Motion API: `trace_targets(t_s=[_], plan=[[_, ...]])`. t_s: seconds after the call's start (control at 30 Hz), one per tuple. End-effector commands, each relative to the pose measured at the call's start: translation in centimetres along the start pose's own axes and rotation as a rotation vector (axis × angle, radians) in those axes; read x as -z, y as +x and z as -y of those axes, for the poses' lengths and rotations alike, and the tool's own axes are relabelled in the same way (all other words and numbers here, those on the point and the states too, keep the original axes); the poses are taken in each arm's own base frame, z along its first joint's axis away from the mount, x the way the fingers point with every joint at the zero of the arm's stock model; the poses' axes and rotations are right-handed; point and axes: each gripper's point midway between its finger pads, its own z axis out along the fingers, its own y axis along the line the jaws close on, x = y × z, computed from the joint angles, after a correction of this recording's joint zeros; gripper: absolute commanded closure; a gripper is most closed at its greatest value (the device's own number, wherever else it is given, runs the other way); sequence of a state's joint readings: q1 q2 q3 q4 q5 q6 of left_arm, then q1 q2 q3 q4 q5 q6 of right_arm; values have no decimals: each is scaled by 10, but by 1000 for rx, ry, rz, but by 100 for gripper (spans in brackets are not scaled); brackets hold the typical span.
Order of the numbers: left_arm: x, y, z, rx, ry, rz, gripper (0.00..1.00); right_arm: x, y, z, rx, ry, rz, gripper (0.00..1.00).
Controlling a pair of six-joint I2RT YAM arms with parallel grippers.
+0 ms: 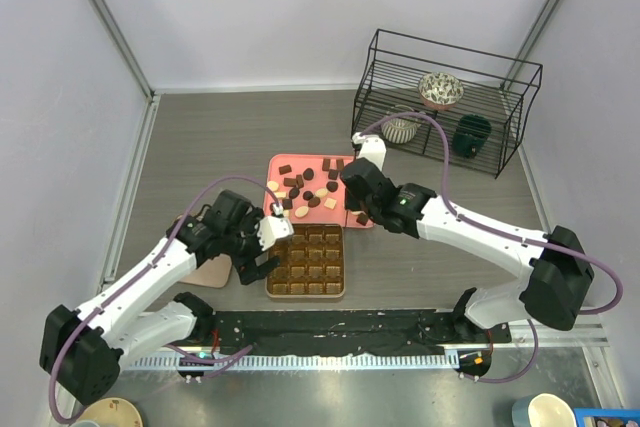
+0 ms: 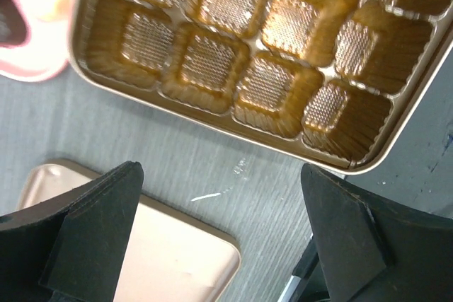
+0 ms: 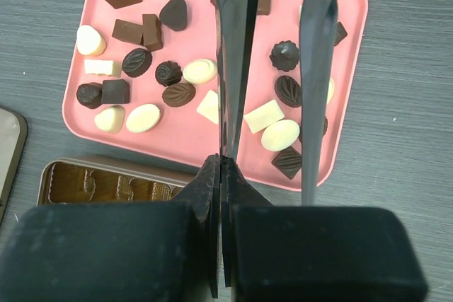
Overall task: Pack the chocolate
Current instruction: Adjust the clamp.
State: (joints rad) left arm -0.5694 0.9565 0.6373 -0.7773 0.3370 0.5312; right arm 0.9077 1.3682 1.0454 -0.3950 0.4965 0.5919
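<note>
1. A grey table (image 1: 220, 137) carried everything.
2. A flat pink tray (image 3: 177, 136) lay mid-table, touching the 12 o'clock edge of a gold gridded box (image 2: 212, 54) whose visible cells were empty.
3. The left gripper (image 2: 218, 196) hung over bare table with its jaws spread wide and gripping nothing. In its wrist view, the box was at 12 o'clock and a flat beige piece (image 2: 163, 259) at 7 o'clock.
4. The right gripper (image 1: 352, 185) hung above the tray with its jaws pressed together. A long, thin dark tool could be seen between its fingers.
5. The chocolate (image 3: 179, 94), dark, mid-brown and cream pieces, lay scattered on the tray. In the right wrist view it spread from 9 to 3 o'clock beneath the fingers. From above, it lay at 1 o'clock from the left gripper.
</note>
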Motion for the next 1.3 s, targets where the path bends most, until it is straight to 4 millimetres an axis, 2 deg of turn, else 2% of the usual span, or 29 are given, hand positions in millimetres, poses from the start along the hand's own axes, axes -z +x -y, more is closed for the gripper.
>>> trace_targets(t_s=[0.0,0.03,0.07,0.13,0.17,0.23,0.3,0.33,0.37,0.4,0.47,0.53,0.57,0.7,0.93,1.13,1.27], plan=[[32,-43,-17,4,-91,100,0,12,-44,-6,-21,-10,107,99],[37,-48,-19,10,-104,110,0,18,-52,-4,-27,-12,122,99],[49,-61,-22,25,-123,143,0,24,-63,-1,-23,-8,142,99],[62,-72,-18,43,-112,177,0,39,-78,2,-25,-14,173,99],[75,-86,-19,49,-121,218,0,49,-89,-2,-27,-35,189,99],[86,-98,-10,64,-81,257,0,68,-105,-13,-42,-116,209,99],[106,-117,-3,60,-52,316,0,79,-111,-24,-49,-194,214,99],[111,-118,2,67,-29,321,1,90,-114,-31,-55,-251,221,99],[117,-126,12,59,20,354,0,99,-116,-47,-54,-348,214,99],[131,-138,16,38,32,394,0,105,-116,-54,-51,-402,209,99],[141,-148,31,24,113,430,0,124,-118,-72,-48,-532,216,99],[156,-161,39,5,158,471,0,134,-115,-80,-35,-604,230,99],[159,-166,48,3,218,481,0,148,-126,-84,-47,-660,280,99],[169,-180,63,-10,333,510,0,167,-121,-100,10,-798,287,99],[166,-183,64,-22,367,511,0,192,-115,-126,93,-988,270,99],[169,-184,67,-23,389,511,0,209,-109,-132,141,-1077,261,99],[177,-191,77,-25,463,542,0,221,-110,-136,140,-1135,272,99]])
